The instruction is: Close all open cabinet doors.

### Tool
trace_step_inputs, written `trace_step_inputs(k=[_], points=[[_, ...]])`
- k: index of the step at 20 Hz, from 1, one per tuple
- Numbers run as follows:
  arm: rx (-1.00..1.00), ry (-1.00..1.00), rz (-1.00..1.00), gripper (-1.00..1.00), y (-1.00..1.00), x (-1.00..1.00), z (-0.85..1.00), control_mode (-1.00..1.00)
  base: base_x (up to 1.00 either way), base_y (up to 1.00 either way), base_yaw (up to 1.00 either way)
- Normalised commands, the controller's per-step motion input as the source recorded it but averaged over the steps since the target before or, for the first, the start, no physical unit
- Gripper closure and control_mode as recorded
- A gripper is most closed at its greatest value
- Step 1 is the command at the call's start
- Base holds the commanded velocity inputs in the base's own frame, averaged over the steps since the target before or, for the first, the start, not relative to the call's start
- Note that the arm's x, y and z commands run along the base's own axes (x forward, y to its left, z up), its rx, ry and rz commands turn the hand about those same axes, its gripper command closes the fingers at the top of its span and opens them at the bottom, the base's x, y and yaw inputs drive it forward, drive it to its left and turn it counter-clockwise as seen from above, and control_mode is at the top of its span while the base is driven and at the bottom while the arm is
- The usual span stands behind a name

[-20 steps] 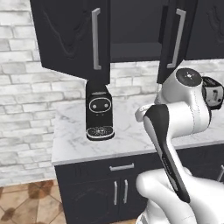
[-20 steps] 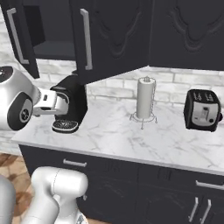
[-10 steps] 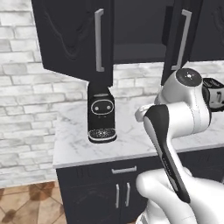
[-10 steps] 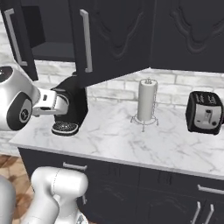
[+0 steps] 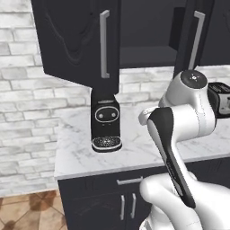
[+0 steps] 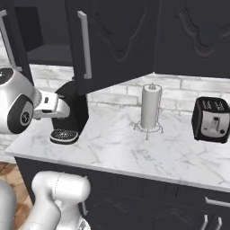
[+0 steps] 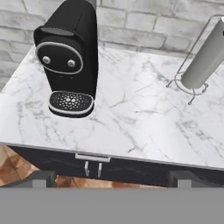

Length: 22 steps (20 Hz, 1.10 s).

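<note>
Two cabinet doors hang open above the counter. The left door [image 5: 74,40] faces me with its silver bar handle [image 5: 104,42]. The right door [image 5: 188,38] is almost edge-on in the left base view, and in the right base view it swings out broadly [image 6: 117,36]. The left door's edge [image 6: 11,36] sits at that view's far left. The dark shelf space [image 5: 146,40] is exposed between them. The doors [image 6: 197,36] further right are closed. My gripper [image 7: 109,180] is open and empty, well below the doors, looking down at the counter.
A black coffee machine [image 5: 106,126] stands on the marble counter [image 6: 134,148] under the left door. A paper towel holder [image 6: 150,108] and a black toaster [image 6: 213,119] stand further right. My white arm [image 5: 179,121] rises in front of the counter. Lower drawer fronts [image 5: 130,197] run below.
The whole scene has slid slightly down and grown in both base views, so the base has moved closer. The doors have not swung and the gripper stays open.
</note>
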Motion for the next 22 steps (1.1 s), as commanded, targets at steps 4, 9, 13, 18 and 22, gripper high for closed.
trace_step_inputs(k=[4,9,13,18,22], points=[[0.0,0.0,0.0,-1.0,0.0,0.0,0.0,1.0,0.34,0.26,0.0],[0.0,0.0,0.0,-1.0,0.0,0.0,0.0,1.0,0.38,0.24,0.0],[0.0,0.0,0.0,-1.0,0.0,0.0,0.0,1.0,0.37,0.24,0.0],[0.0,0.0,0.0,-1.0,0.0,0.0,0.0,1.0,0.23,0.14,0.0],[0.0,0.0,0.0,-1.0,0.0,0.0,0.0,1.0,0.0,0.0,0.0]])
